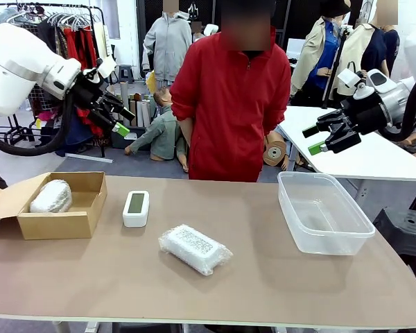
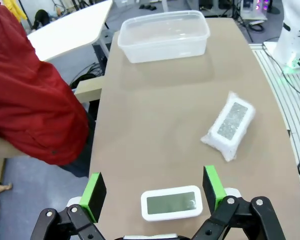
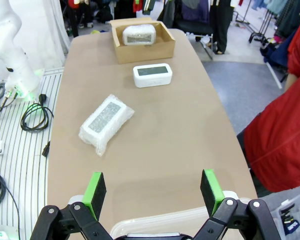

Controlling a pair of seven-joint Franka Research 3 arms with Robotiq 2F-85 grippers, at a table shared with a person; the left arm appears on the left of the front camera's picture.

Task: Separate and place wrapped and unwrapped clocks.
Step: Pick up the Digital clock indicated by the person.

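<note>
We see L gripper [image 1: 125, 120], R gripper [image 1: 313, 139] raised, jaws wide, holding nothing. On tan table [image 1: 263, 291]: bare white rectangular digital clock [image 1: 136, 208] just beside brown cardboard box [image 1: 76, 223]; one bubble-wrapped white clock [image 1: 51, 196] inside box, 2nd bubble-wrapped white clock [image 1: 195, 249] mid-table, clear plastic tub [image 1: 347, 236] well apart.

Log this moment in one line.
left tool open; right tool open; one wrapped clock in box; second wrapped clock, bare clock on table

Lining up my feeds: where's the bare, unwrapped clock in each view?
Front view: bare clock left of centre, just right of the cardboard box.
Left wrist view: bare clock at bottom centre.
Right wrist view: bare clock in the upper middle, below the box.
Shared landmark: the loose wrapped clock.
</note>
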